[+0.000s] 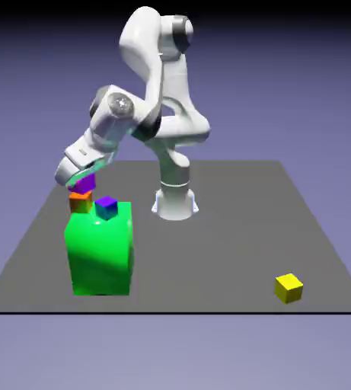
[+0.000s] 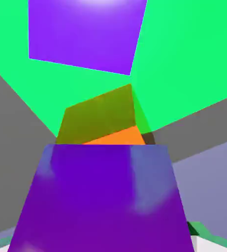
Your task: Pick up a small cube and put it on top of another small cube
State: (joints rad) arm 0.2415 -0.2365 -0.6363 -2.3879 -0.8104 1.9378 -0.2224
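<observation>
Magenta cube [image 1: 84,183] sits right under the gripper on the exterior view's left, just above the small orange cube [image 1: 81,202] — from here I can't tell whether the two are touching. In my hand view the magenta cube fills the bottom middle, wide and squared up with the hand, and it covers the spot where my fingertips would show. So I can't say whether the gripper [image 1: 75,181] is spread or pinching; its fingers are hidden from me in both views. Beyond the magenta cube's edge, the hand view gives me part of the orange cube, one face a murky olive and a strip of bright orange below it, turned at an angle to the magenta one. The big green block [image 1: 100,251] stands at the near left of the table [image 1: 216,244], and the orange cube shows at its upper left, far side. A purple-topped cube [image 1: 106,207] rests on top of the green block, just right of the orange one — and a yellow cube [image 1: 288,289] lies well apart at the near right
</observation>
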